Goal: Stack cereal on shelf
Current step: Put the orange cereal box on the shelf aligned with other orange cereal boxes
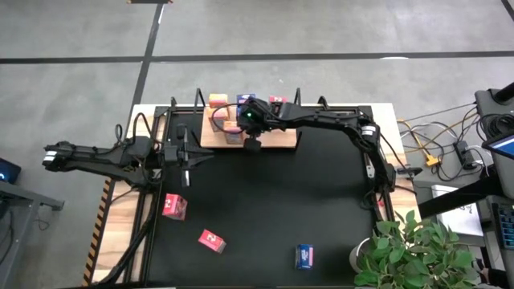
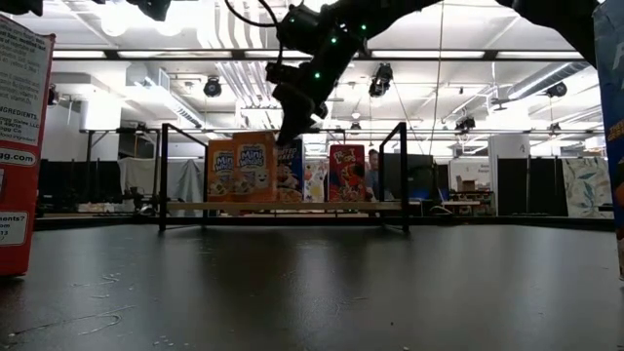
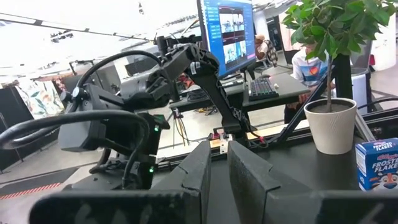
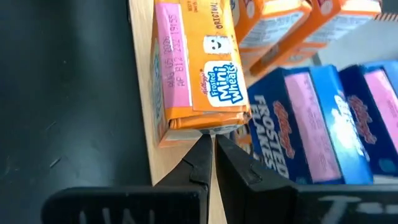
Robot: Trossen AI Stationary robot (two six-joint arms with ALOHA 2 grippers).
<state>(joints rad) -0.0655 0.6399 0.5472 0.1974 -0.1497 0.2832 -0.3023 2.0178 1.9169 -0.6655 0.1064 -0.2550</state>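
Item: cereal, small printed cardboard boxes. Orange box (image 4: 199,68) and blue box (image 4: 298,124) standing on shelf (image 1: 277,138); two red boxes (image 1: 174,206) and one blue box (image 1: 304,256) loose on bench (image 1: 321,201). Judged light, stiff-walled, crushable, slightly slick; best pinched across narrow faces. Right end effector (image 4: 212,146) fingers together, empty, just beside orange box. Left end effector (image 3: 217,171) nearly closed, apparently empty, waiting at bench's left.

Orange Mini-Wheats boxes (image 2: 242,171) are standing upright on the shelf (image 2: 283,206) — a red box (image 2: 347,174) is standing further along — while the right gripper (image 2: 295,127) is hanging above them.
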